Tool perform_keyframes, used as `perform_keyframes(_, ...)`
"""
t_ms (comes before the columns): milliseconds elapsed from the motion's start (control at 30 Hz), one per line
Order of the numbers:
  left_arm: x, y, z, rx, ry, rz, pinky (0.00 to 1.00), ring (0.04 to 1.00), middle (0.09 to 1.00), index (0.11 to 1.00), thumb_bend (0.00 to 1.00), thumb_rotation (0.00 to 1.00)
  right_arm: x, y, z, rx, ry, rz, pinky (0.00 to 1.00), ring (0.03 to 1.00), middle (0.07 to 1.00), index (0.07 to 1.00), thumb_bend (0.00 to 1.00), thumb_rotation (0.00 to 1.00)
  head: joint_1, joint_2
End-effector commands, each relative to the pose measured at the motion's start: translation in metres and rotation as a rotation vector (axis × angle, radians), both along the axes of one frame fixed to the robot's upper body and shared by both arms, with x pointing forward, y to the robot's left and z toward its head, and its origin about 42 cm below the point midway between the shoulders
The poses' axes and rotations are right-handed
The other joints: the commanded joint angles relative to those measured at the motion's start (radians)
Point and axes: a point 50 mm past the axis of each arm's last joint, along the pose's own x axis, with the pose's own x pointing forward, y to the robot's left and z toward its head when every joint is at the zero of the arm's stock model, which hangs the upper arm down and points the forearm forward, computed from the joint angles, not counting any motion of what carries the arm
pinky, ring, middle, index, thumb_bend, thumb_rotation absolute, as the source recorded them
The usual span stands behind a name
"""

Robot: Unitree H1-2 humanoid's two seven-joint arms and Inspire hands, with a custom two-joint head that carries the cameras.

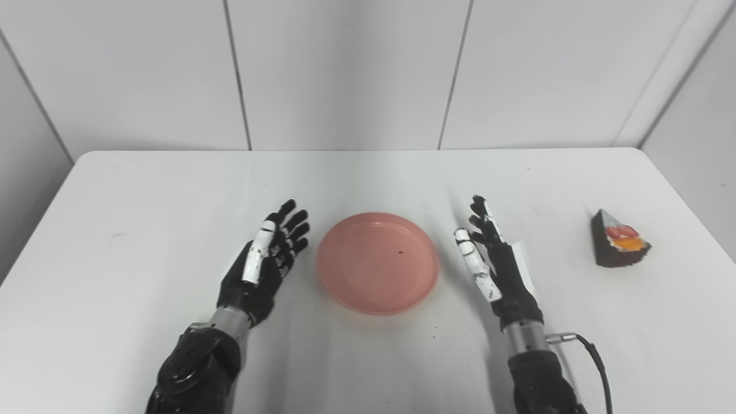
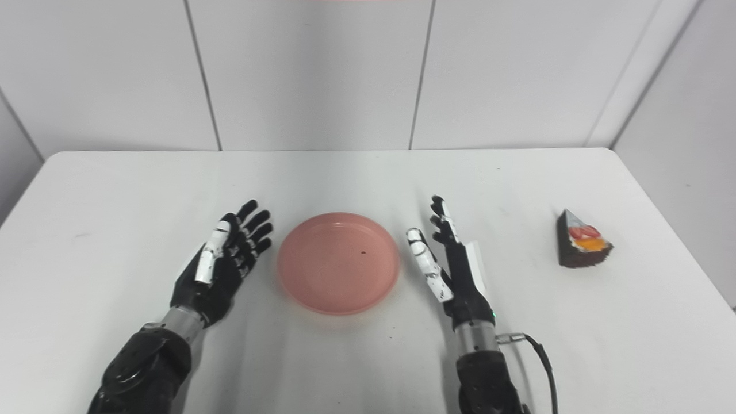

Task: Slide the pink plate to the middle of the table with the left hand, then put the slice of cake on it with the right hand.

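The pink plate (image 1: 377, 261) lies empty near the middle of the white table (image 1: 368, 172), with a small dark speck on it. My left hand (image 1: 267, 259) is open, fingers apart, just left of the plate and a small gap away from its rim. My right hand (image 1: 494, 264) is open, held edge-on just right of the plate, holding nothing. The slice of cake (image 1: 618, 240), dark with red and orange topping, sits on the table at the far right, well away from the right hand.
A black cable (image 1: 592, 356) runs from my right wrist. The table's right edge lies close to the cake. White wall panels stand behind the table's far edge.
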Motion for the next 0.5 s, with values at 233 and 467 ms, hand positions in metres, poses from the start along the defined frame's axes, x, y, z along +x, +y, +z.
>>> perform_keyframes(233, 0.005, 0.023, -0.013, 0.050, 0.029, 0.012, 0.98, 0.963, 0.954, 0.953, 0.41, 1.00, 0.008, -0.011, 0.053, -0.154, -0.205, -0.097, 0.85, 0.906, 0.962, 0.989, 0.49, 1.00, -0.107, -0.027)
perform_keyframes(467, 0.002, 0.038, -0.022, 0.055, 0.014, -0.015, 0.99, 0.971, 0.968, 0.963, 0.40, 1.00, 0.007, -0.033, 0.104, -0.420, -0.289, -0.277, 0.76, 0.867, 0.932, 0.971, 0.72, 0.78, -0.168, -0.043)
